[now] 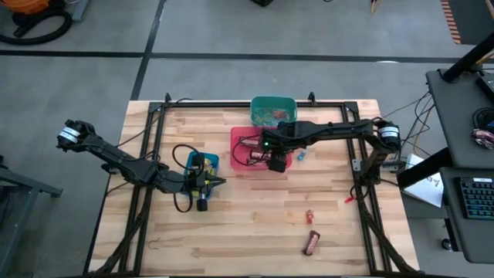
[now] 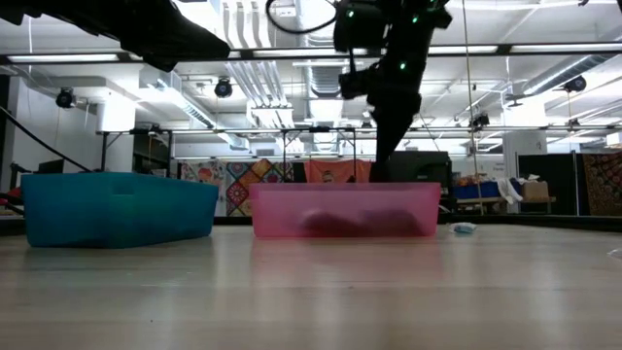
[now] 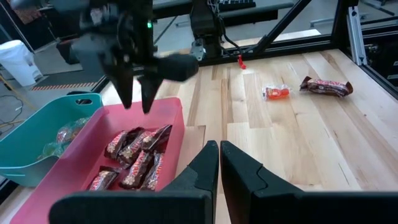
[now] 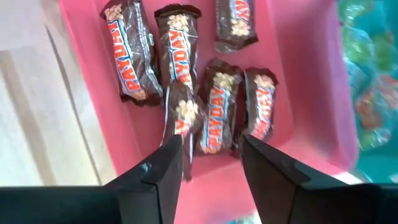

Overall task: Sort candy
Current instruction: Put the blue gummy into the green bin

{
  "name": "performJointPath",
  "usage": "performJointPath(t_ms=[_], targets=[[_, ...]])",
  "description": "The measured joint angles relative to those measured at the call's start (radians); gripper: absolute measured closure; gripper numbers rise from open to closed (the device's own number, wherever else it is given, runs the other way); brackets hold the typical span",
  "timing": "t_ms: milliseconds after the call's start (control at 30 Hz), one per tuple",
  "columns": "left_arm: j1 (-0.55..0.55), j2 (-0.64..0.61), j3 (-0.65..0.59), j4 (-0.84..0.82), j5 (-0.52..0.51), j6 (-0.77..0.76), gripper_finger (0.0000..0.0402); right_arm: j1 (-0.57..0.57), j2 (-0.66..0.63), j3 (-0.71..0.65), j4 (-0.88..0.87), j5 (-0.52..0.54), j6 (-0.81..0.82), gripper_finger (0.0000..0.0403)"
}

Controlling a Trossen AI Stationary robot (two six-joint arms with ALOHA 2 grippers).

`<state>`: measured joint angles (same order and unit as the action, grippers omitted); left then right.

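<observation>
Several dark brown candy bars [image 4: 180, 62] lie flat on the floor of the red bin [image 1: 241, 147]. My right gripper [image 4: 211, 155] hangs open just above them, pointing steeply down, with nothing between its fingers; the left wrist view also shows this gripper [image 3: 137, 93] over the bin. My left gripper [image 3: 219, 163] is shut and empty, held still by the blue bin [image 1: 210, 160]. One brown bar [image 1: 312, 243], a small red piece [image 1: 309, 216] and a small blue piece [image 1: 301, 157] lie loose on the table.
A teal bin [image 1: 272, 110] holding small green and red pieces stands at the far edge, touching the red bin. The blue bin [image 2: 117, 209] holds yellow candy. A black frame runs around the table. Bare wood lies toward the near edge.
</observation>
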<state>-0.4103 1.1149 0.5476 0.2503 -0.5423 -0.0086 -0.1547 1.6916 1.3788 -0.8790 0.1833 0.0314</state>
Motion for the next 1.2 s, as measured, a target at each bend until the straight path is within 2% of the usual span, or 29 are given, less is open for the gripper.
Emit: performJointPath(t_ms=[267,367,567,833,1067,1200], targets=[[0.000,0.000,0.000,0.002,0.000,0.000,0.0401,0.000,-0.135,-0.023,-0.033,0.000,0.077,0.0251],[0.000,0.000,0.000,0.003,0.000,0.000,0.0401,0.000,-0.194,-0.072,-0.037,-0.004,0.038,0.0252],[0.000,0.000,0.000,0.003,0.000,-0.004,0.0401,0.000,-0.323,-0.245,-0.001,-0.008,0.013,0.0252],[0.000,0.000,0.000,0.003,0.000,-0.004,0.0401,0.000,-0.500,-0.519,0.149,-0.008,0.046,0.0252],[0.000,0.000,0.000,0.003,0.000,-0.004,0.0401,0.002,-0.590,-0.708,0.373,-0.024,0.060,0.0241],[0.000,0.000,0.000,0.003,0.000,-0.004,0.0401,0.002,-0.577,-0.769,0.420,0.075,0.160,0.0239]])
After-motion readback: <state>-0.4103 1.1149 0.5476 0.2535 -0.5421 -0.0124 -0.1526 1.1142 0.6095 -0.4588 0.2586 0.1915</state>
